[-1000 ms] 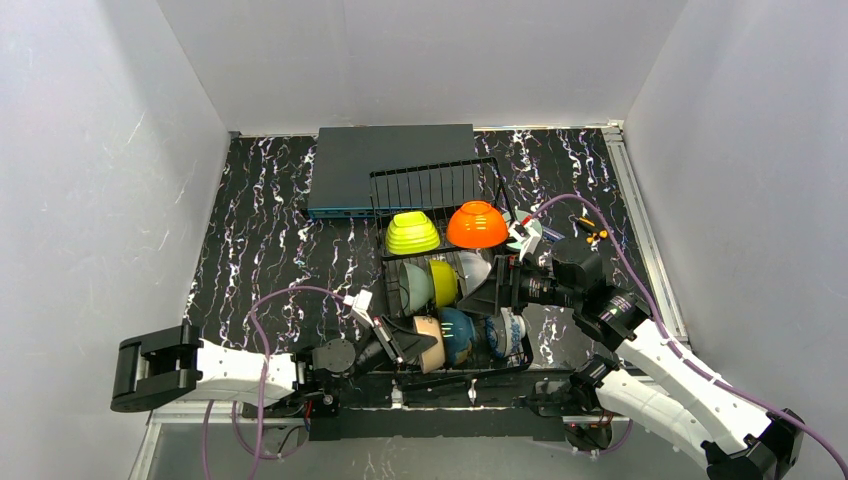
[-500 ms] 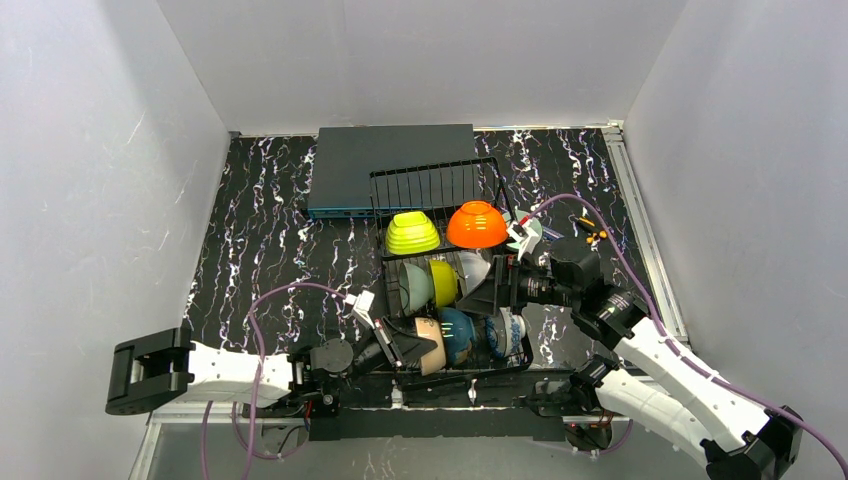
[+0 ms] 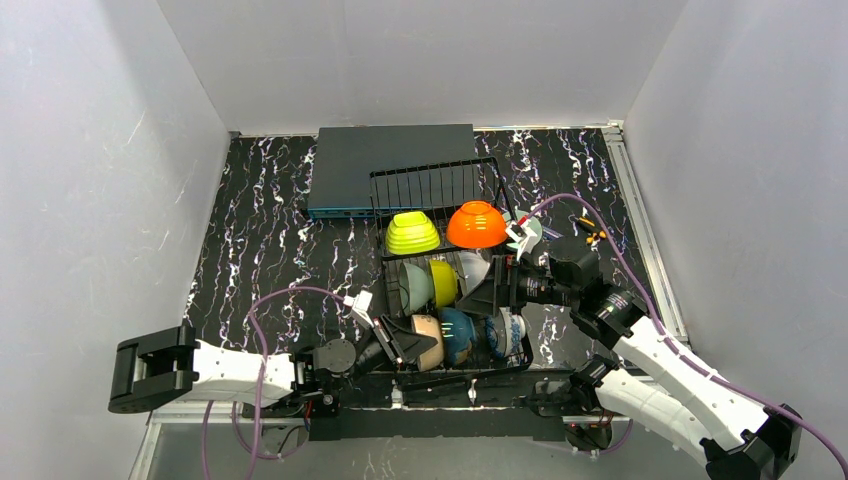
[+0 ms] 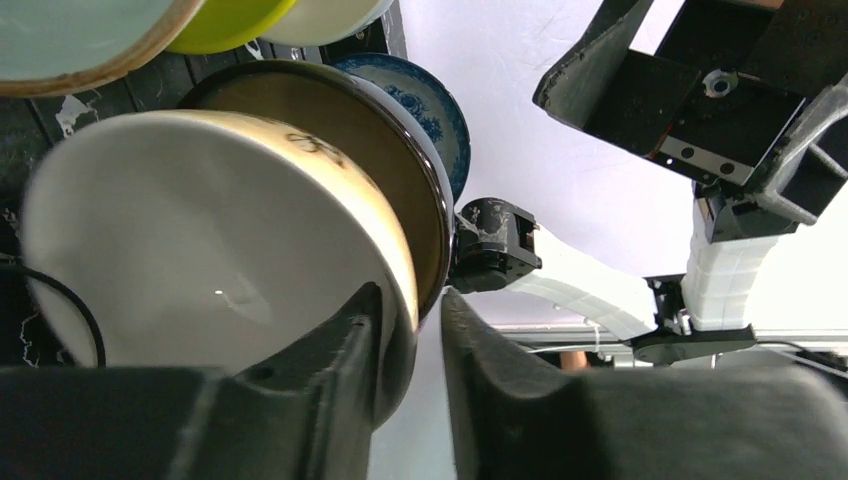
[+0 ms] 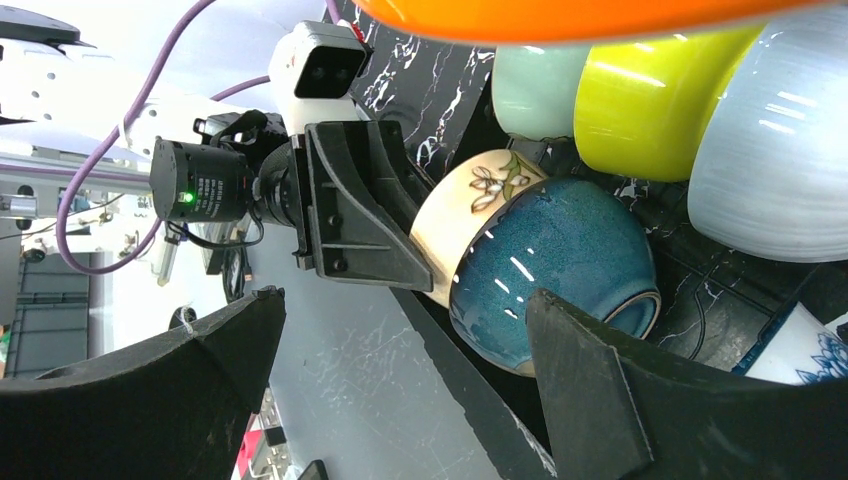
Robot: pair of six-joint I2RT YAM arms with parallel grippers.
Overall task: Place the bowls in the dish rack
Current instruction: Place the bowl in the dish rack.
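The black wire dish rack [image 3: 432,183] holds several bowls. A lime green bowl [image 3: 412,232] and an orange bowl [image 3: 477,224] sit on its back tier. Mint [image 3: 415,284], yellow [image 3: 444,282] and white [image 3: 472,268] bowls stand in the middle row. In front are a beige bowl [image 3: 428,342], a teal bowl [image 3: 457,335] and a blue-white patterned bowl [image 3: 508,333]. My left gripper [image 4: 412,305] straddles the beige bowl's [image 4: 200,250] rim, slightly open, with a gap at the outer finger. My right gripper [image 5: 400,300] hangs wide open over the teal bowl [image 5: 550,270], holding nothing.
A flat dark grey box [image 3: 390,165] lies behind the rack. Small orange-tipped items [image 3: 590,232] rest on the marbled table at the right. White walls enclose three sides. The right arm reaches over the rack's right side.
The left jaws have parted a little, so the outer finger stands off the beige bowl's rim. The right arm has barely moved.
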